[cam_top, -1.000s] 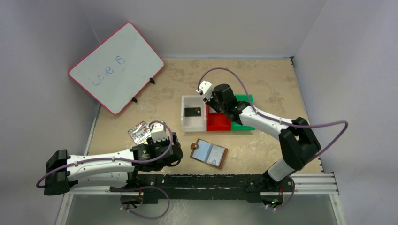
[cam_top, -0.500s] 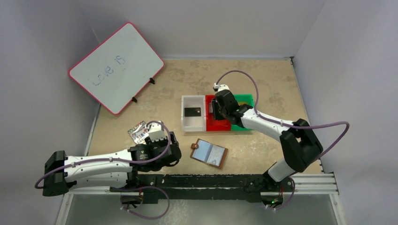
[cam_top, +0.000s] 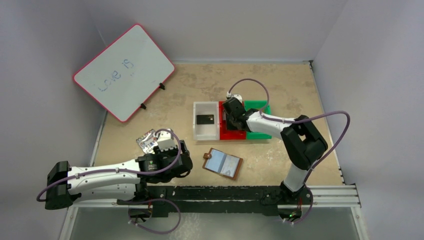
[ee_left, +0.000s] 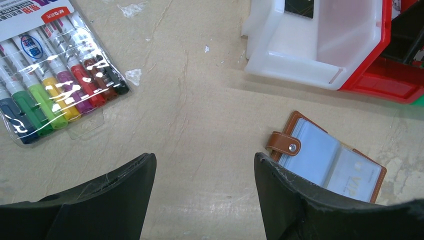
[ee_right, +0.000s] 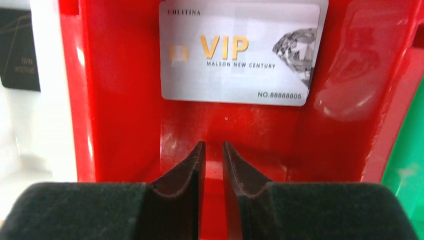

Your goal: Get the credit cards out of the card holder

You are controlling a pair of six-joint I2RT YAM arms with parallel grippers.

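Observation:
The brown leather card holder (cam_top: 223,163) lies open on the table, its snap tab and bluish clear sleeves (ee_left: 325,160) facing up. A silvery VIP credit card (ee_right: 240,52) lies flat in the red bin (ee_right: 115,100). A black credit card (cam_top: 205,119) lies in the white bin (cam_top: 206,134). My right gripper (ee_right: 213,145) hangs low inside the red bin just short of the silvery card, its jaws a narrow gap apart with nothing between them. My left gripper (ee_left: 205,165) stands open over bare table, just left of the card holder.
A green bin (cam_top: 260,106) adjoins the red one on the right. A clear pack of coloured markers (ee_left: 45,75) lies left of my left gripper. A pink-framed whiteboard (cam_top: 123,72) leans at the back left. Grey walls close in the table.
My right gripper moved from above the white and red bins down into the red bin, and its jaws narrowed. The left arm has barely moved.

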